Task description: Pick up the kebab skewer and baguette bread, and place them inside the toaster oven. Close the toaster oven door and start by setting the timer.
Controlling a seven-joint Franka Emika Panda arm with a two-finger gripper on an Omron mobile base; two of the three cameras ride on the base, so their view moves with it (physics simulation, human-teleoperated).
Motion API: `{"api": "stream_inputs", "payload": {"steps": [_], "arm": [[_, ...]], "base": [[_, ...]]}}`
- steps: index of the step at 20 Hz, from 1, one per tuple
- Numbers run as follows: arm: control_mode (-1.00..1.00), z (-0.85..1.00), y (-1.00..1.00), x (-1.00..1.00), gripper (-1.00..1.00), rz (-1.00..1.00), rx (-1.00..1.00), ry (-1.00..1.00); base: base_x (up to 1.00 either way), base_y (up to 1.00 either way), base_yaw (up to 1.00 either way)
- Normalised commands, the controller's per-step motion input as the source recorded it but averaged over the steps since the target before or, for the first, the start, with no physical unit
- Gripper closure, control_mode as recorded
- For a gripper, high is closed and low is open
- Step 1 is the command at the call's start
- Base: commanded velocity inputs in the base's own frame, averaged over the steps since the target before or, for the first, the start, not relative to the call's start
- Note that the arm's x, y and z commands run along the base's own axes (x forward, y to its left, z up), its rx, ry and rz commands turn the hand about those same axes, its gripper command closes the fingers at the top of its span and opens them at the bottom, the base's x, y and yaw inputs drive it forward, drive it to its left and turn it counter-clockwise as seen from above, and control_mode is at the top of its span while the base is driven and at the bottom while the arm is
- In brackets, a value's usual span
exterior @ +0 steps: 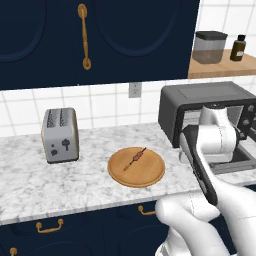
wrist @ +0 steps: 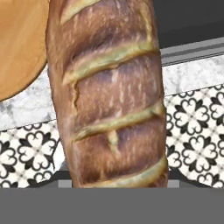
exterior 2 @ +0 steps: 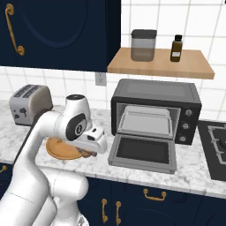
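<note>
In the hand view the baguette (wrist: 111, 94) runs from top to bottom through the middle of the frame, very close to the camera, its scored brown crust hiding the fingertips; a wedge of the wooden plate (wrist: 19, 43) sits in the upper left, marble table edge (wrist: 192, 74) at right, and patterned floor tiles (wrist: 192, 135) lower down. The end effector (exterior 2: 90, 152) appears at lower left of centre in the right base view, below the white hand, with a bit of brown loaf showing under it, just beside the plate (exterior 2: 59, 150); its jaws seem clamped on the baguette, though the contact itself is hidden. In the left base view the skewer (exterior: 136, 158) lies on the round plate (exterior: 136, 168) at centre, on the marble table (exterior: 30, 185). The silver toaster (exterior: 60, 135) stands at left. The toaster oven (exterior 2: 155, 108) sits right of centre in the right base view, its door (exterior 2: 142, 152) folded down flat toward the table front, a pale tray (exterior 2: 145, 120) visible inside, and knobs (exterior 2: 189, 119) down its right side. Above it a wooden shelf (exterior 2: 161, 66) carries a jar (exterior 2: 143, 45) and a small dark bottle (exterior 2: 176, 48). A stove burner (exterior 2: 216, 141) shows at the right edge.
</note>
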Motion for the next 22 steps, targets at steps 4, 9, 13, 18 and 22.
{"api": "stream_inputs", "payload": {"steps": [4, 9, 13, 18, 22], "arm": [[-1.00, 0.68, -1.00, 0.49, 1.00, 0.22, 0.09, 0.00], [-1.00, 0.32, -0.89, 0.56, 1.00, 0.27, 0.15, 0.04], [-1.00, 0.00, -0.26, 0.49, 1.00, 0.16, 0.03, 0.04], [-1.00, -0.06, -0.03, 0.69, 1.00, 0.05, 0.00, 0.02], [-1.00, -0.20, -0.16, 0.54, 1.00, 0.07, 0.00, 0.00]], "base": [[0.00, 0.00, 0.00], [0.00, 0.00, 0.00], [0.00, 0.00, 0.00], [0.00, 0.00, 0.00], [0.00, 0.00, 0.00]]}}
